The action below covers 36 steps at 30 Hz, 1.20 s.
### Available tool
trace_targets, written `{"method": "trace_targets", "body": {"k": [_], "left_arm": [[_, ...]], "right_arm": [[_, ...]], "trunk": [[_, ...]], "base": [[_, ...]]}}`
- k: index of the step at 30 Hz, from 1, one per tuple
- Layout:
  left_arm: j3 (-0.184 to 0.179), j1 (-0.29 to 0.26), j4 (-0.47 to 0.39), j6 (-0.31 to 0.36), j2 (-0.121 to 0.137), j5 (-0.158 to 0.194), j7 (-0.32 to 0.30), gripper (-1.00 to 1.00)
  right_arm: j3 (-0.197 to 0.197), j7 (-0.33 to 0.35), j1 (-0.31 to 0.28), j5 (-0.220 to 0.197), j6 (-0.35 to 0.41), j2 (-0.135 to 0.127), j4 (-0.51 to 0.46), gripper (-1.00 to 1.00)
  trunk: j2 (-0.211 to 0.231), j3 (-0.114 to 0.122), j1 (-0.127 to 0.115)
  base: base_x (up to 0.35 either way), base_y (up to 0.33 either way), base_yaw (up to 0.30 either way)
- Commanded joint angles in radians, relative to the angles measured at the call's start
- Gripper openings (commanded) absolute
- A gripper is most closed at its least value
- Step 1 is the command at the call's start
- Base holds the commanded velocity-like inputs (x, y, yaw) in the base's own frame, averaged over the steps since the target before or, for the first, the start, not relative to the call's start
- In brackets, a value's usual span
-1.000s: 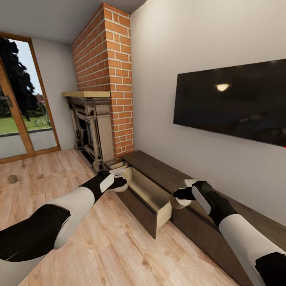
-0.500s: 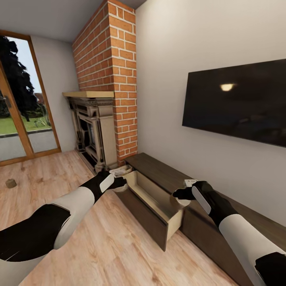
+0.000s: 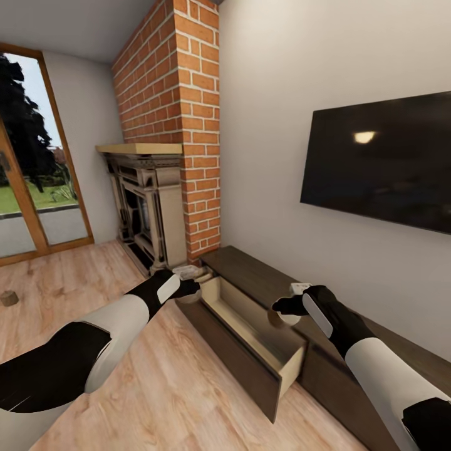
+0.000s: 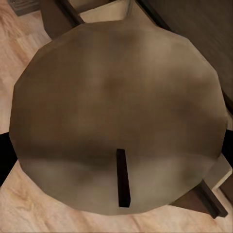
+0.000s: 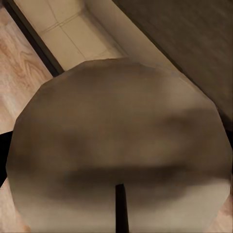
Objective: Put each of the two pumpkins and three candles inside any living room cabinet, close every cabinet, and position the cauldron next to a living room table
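The long dark-brown cabinet runs along the wall under the TV, with two drawers pulled out, the nearer one's pale interior bare. My left gripper hangs at the nearer drawer's far end, shut on a candle whose flat olive top and dark wick face the left wrist camera. Over that drawer's near end, my right gripper is shut on a second candle. A third candle stands on the wooden floor at far left.
A brick chimney with a fireplace stands just beyond the cabinet's far end. A black TV hangs on the wall above it. A glass door is at far left, with open wooden floor before the cabinet.
The whole head view has shifted: cabinet, drawers and TV sit further right and the floor candle further left, so the camera moved. Both arms keep their pose with the candles held.
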Motion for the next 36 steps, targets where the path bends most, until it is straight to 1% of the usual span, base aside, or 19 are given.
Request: {"method": "trace_targets", "body": {"k": [1, 3, 6, 12, 23, 28, 31, 36], "left_arm": [[-0.007, 0.000, -0.003, 0.004, 0.000, 0.009, 0.007, -1.00], [-0.007, 0.000, -0.003, 0.004, 0.000, 0.009, 0.007, -1.00], [-0.007, 0.000, -0.003, 0.004, 0.000, 0.010, 0.007, -1.00], [-0.007, 0.000, -0.003, 0.004, 0.000, 0.010, 0.007, -1.00], [-0.007, 0.000, -0.003, 0.004, 0.000, 0.010, 0.007, -1.00], [-0.007, 0.000, -0.003, 0.004, 0.000, 0.010, 0.007, -1.00], [-0.007, 0.000, -0.003, 0.004, 0.000, 0.010, 0.007, -1.00], [-0.007, 0.000, -0.003, 0.004, 0.000, 0.011, 0.007, -1.00]], "right_arm": [[0.005, -0.010, -0.001, -0.009, 0.003, -0.001, -0.001, -1.00], [0.005, -0.010, -0.001, -0.008, 0.003, -0.001, -0.001, -1.00], [0.005, -0.011, -0.001, -0.008, 0.002, -0.001, -0.002, -1.00], [0.005, -0.011, -0.001, -0.007, 0.002, -0.001, -0.001, -1.00], [0.005, -0.011, -0.001, -0.009, 0.002, -0.001, -0.002, -1.00], [0.005, -0.010, -0.002, -0.008, 0.002, -0.001, -0.001, -1.00], [0.004, -0.010, -0.002, -0.008, 0.002, -0.001, -0.002, -1.00], [0.005, -0.010, -0.001, -0.009, 0.002, -0.001, -0.001, -1.00]], "trunk": [[-0.001, -0.001, 0.000], [-0.001, -0.001, 0.000], [-0.001, -0.001, 0.000], [-0.001, -0.001, 0.000], [-0.001, -0.001, 0.000], [-0.001, -0.001, 0.000], [-0.001, -0.001, 0.000], [-0.001, -0.001, 0.000]], "base": [[0.292, 0.220, -0.118], [0.268, 0.219, -0.199], [0.060, 0.055, -0.144], [0.023, 0.063, -0.021], [0.202, 0.251, -0.005], [0.231, 0.262, -0.223], [0.066, 0.077, -0.167], [0.011, 0.012, -0.026]]}}
